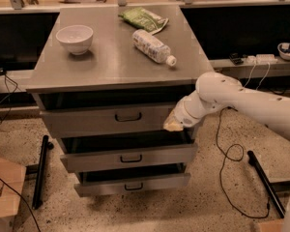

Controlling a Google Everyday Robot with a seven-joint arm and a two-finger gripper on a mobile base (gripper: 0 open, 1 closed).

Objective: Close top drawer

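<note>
The top drawer (87,121) is the uppermost grey drawer of the cabinet, with a dark loop handle (128,116) at front centre. It stands pulled out a little, with a dark gap under the cabinet top. My gripper (173,124) is at the end of the white arm, against the right end of the top drawer's front.
A white bowl (75,38), a plastic bottle (152,47) lying on its side and a green bag (143,19) are on the cabinet top (106,64). Two lower drawers (130,158) also stand partly out. Black cables (229,153) and a black bar (265,182) lie on the floor at right.
</note>
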